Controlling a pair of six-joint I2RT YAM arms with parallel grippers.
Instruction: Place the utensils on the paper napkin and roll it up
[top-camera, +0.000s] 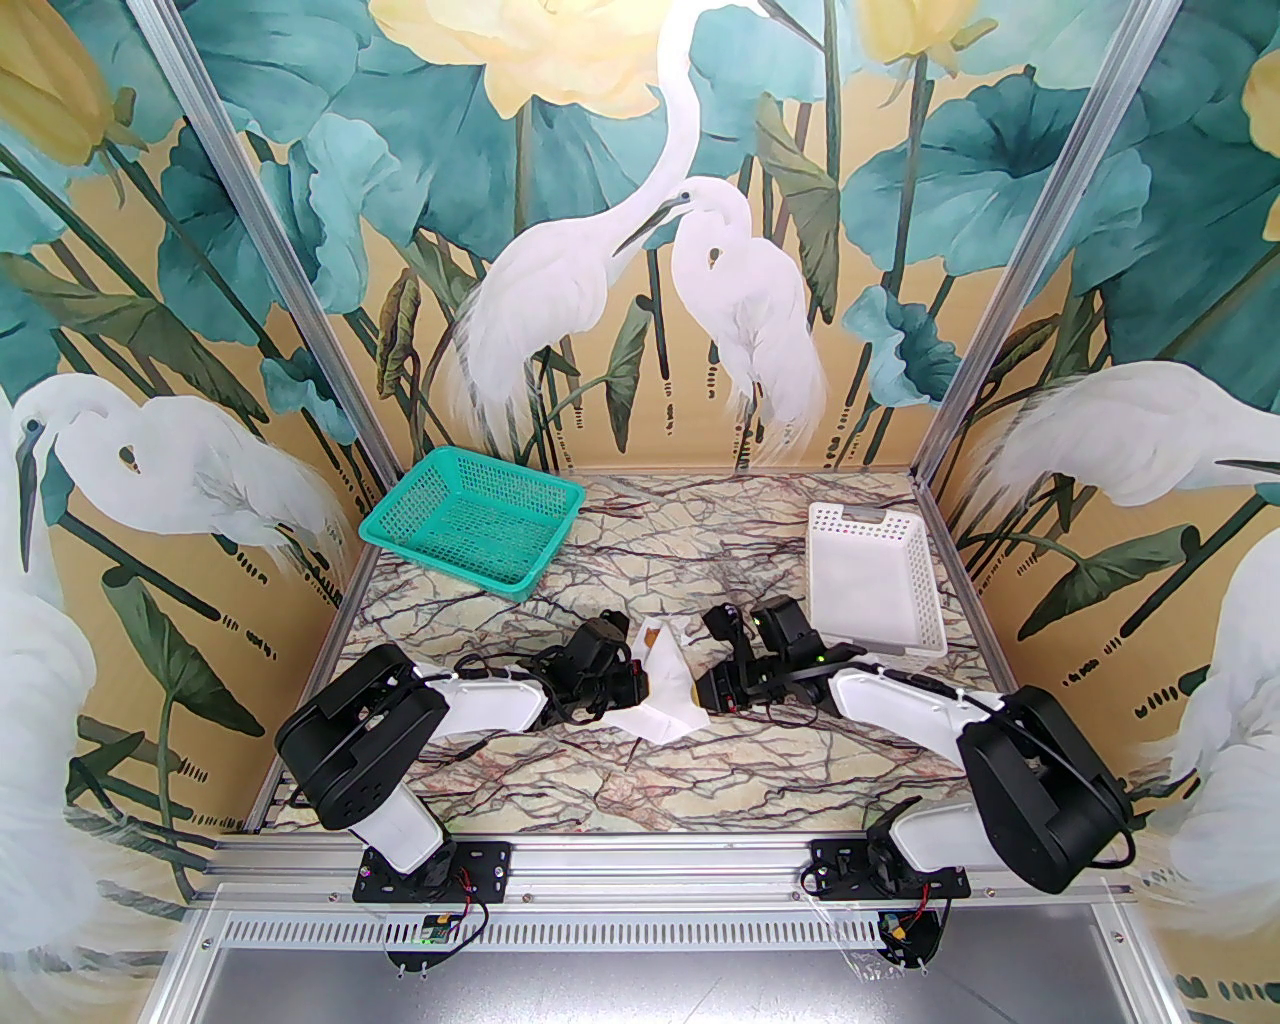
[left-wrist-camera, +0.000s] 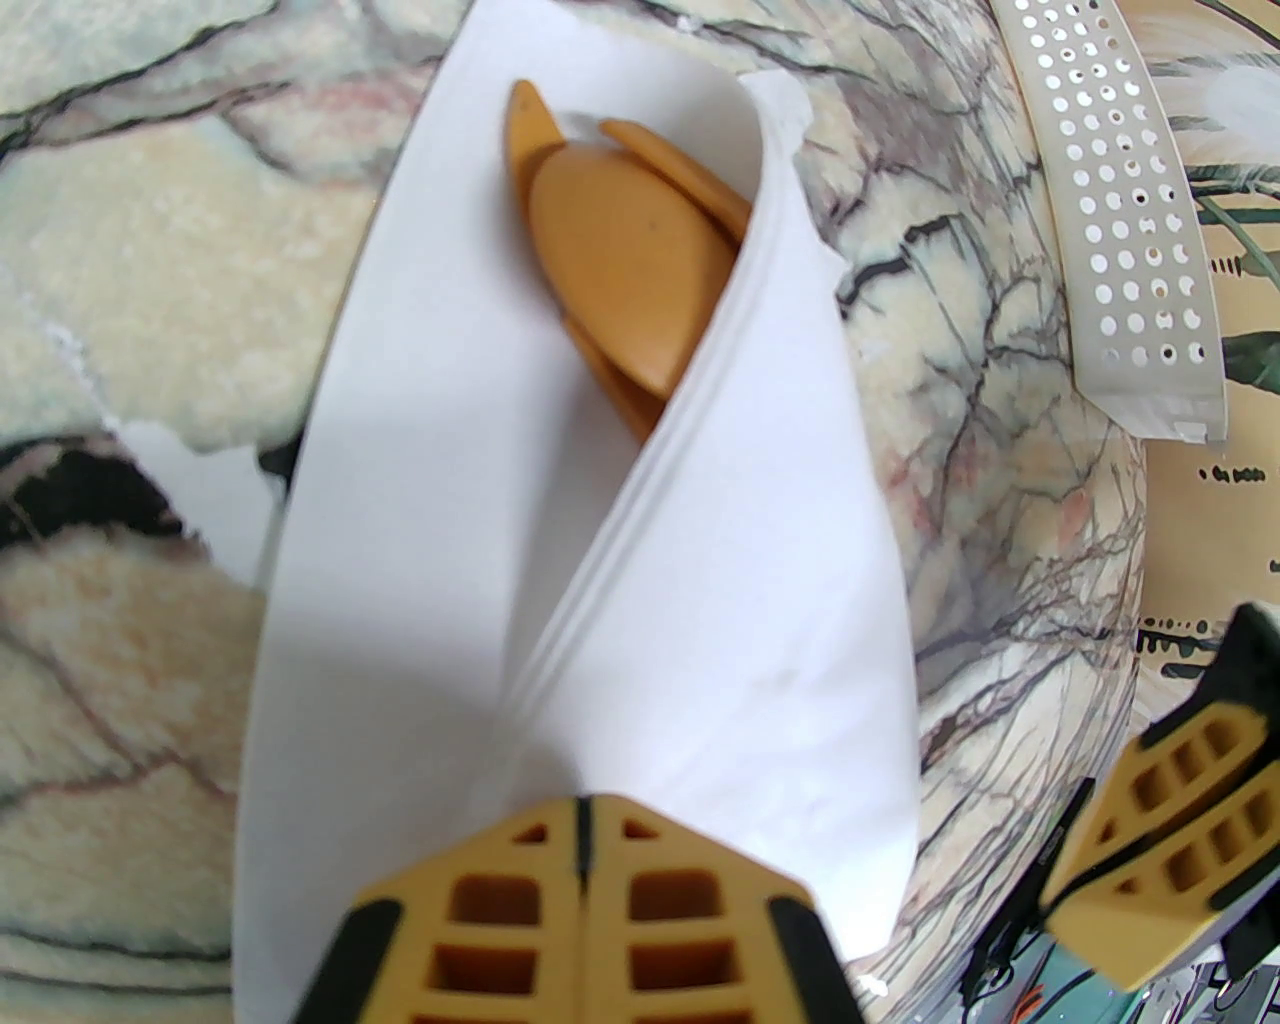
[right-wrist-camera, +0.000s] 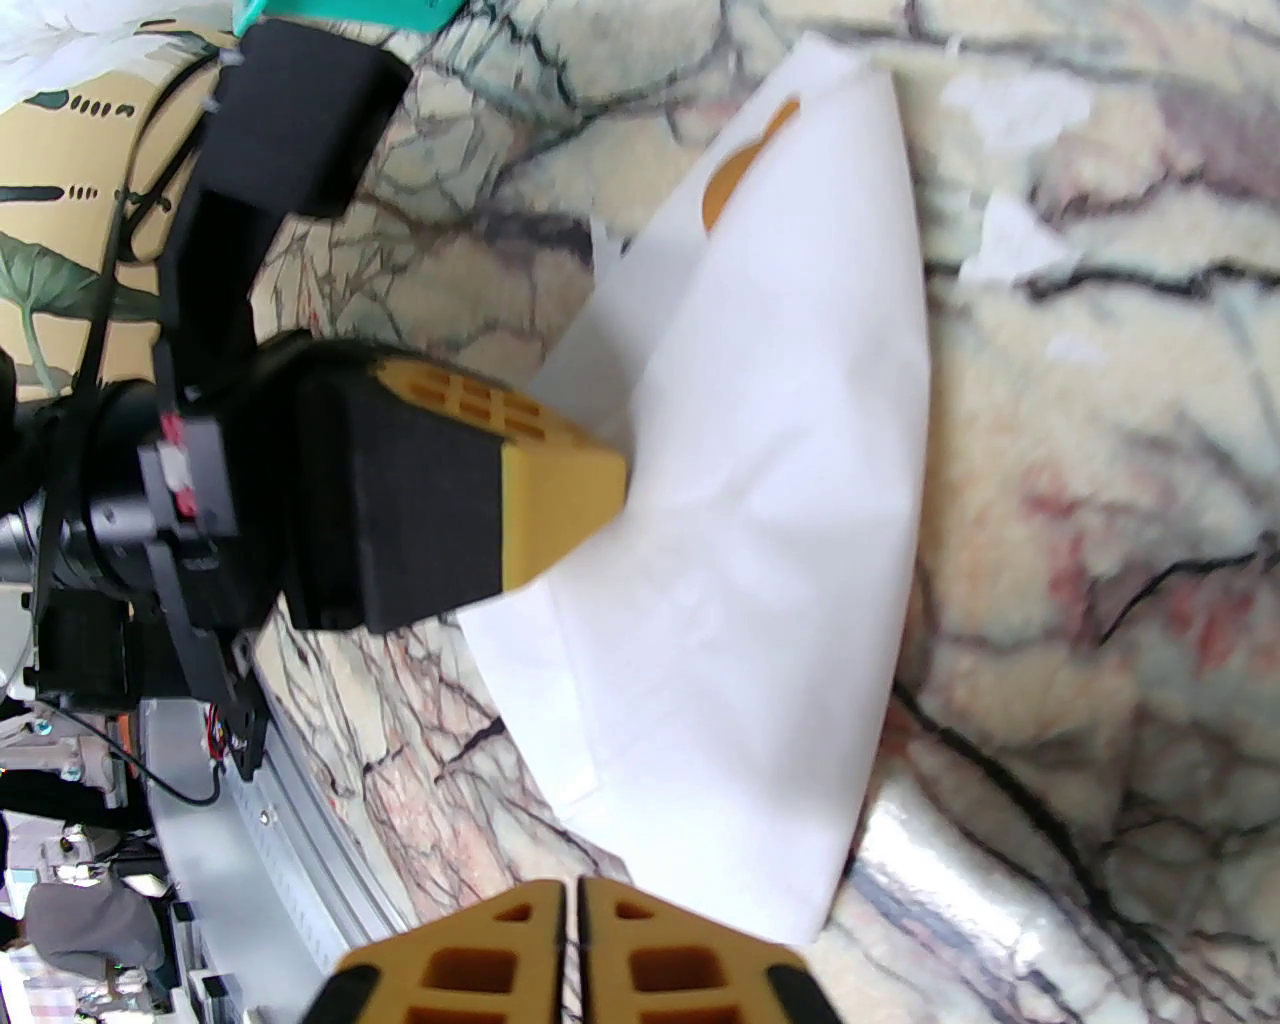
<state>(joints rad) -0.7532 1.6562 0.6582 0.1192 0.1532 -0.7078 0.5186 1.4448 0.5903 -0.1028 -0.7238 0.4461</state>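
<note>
The white paper napkin (top-camera: 668, 705) lies mid-table, one side folded over the orange-brown utensils (left-wrist-camera: 620, 270). Their rounded spoon end (top-camera: 652, 634) sticks out of the napkin's far opening, and a sliver of the utensils (right-wrist-camera: 740, 170) peeks out in the right wrist view. My left gripper (left-wrist-camera: 583, 825) is shut, its tips against the near left part of the napkin (left-wrist-camera: 420, 520). I cannot tell whether a layer is pinched. The left gripper (right-wrist-camera: 560, 480) also touches the napkin's (right-wrist-camera: 790, 520) left edge. My right gripper (right-wrist-camera: 578, 895) is shut just off the napkin's near corner, with nothing visibly in it.
A green mesh basket (top-camera: 475, 520) stands at the back left and a white perforated basket (top-camera: 875, 580) at the back right, close behind the right arm. Small torn paper scraps (right-wrist-camera: 1010, 240) lie on the marble top. An aluminium rail (top-camera: 660, 860) runs along the near edge.
</note>
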